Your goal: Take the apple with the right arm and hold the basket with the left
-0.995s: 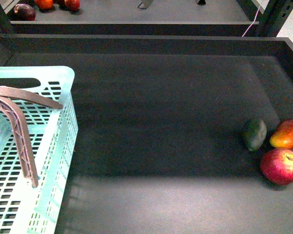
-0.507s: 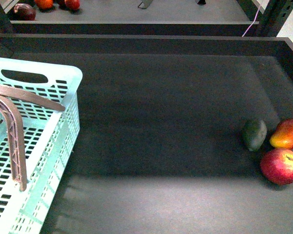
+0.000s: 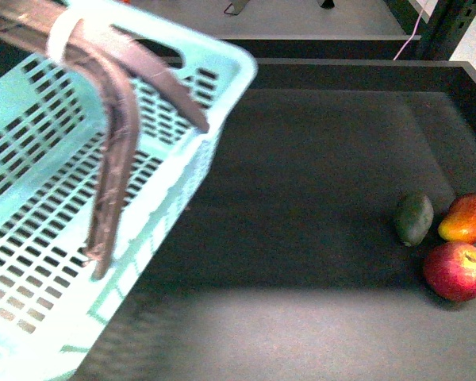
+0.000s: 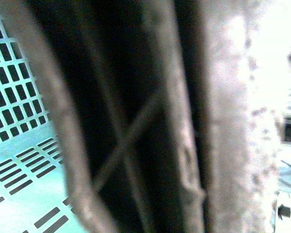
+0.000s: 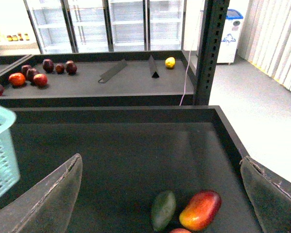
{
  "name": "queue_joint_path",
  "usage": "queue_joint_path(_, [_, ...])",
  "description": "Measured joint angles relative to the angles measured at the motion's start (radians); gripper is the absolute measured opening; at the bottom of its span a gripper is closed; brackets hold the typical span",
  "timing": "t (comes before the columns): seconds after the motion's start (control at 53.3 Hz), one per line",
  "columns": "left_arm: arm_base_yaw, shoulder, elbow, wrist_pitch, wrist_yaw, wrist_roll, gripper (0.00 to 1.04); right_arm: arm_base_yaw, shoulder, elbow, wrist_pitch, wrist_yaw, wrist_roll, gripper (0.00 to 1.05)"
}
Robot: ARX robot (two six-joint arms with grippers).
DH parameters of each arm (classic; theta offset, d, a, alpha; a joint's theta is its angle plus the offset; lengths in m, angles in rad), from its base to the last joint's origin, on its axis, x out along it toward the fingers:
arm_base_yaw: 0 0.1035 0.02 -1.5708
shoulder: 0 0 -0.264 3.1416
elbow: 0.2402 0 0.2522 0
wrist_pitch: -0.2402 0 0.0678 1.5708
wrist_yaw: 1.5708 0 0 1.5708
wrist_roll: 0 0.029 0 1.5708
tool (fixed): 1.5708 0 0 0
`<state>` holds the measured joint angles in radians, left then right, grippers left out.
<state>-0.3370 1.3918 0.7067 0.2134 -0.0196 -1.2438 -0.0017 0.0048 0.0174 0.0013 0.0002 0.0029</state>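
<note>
The pale mint basket (image 3: 55, 238) hangs tilted and lifted at the left of the front view, blurred. Its brown-purple lattice handle (image 3: 115, 135) carries a white tie (image 3: 63, 32) near the top. My left gripper is shut on the basket. The left wrist view is filled by the blurred handle (image 4: 121, 145), and the fingers cannot be made out. The red apple (image 3: 458, 271) lies at the right edge of the dark tray. My right gripper (image 5: 160, 196) hovers open above the fruit, its fingers (image 5: 43, 199) spread wide. Only a sliver of the apple (image 5: 180, 230) shows there.
A dark green oval fruit (image 3: 413, 218) and a red-yellow mango-like fruit (image 3: 466, 217) lie just behind the apple. The tray's raised wall (image 3: 472, 95) runs close on the right. A back shelf holds several fruits (image 5: 34, 75), and a dark post (image 5: 211, 48) stands beside it.
The basket has risen off the tray, tipped and swung up and rightward toward the camera. The three fruits have not moved.
</note>
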Motion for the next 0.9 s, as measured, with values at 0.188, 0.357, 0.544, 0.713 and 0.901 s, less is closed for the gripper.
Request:
queue_joint_path(0.188, [-0.225,0.053,0.140,-0.028,0.010,-0.002,0.15,0.000,0.000,0.000,0.000,0.000,0.000,0.96])
queue_joint_path(0.357, [-0.317,0.060,0.186,-0.060,0.029,0.005,0.15,0.000,0.000,0.000,0.000,0.000,0.000,0.96])
queue_joint_path(0.544, [-0.357,0.059,0.196,-0.080,0.010,0.024,0.15,0.000,0.000,0.000,0.000,0.000,0.000,0.96])
queue_joint_path(0.713, [-0.370,0.058,0.210,-0.096,0.019,0.058,0.15,0.000,0.000,0.000,0.000,0.000,0.000,0.96])
queue_joint_path(0.901, [-0.372,0.058,0.213,-0.096,0.019,0.074,0.15,0.000,0.000,0.000,0.000,0.000,0.000,0.96])
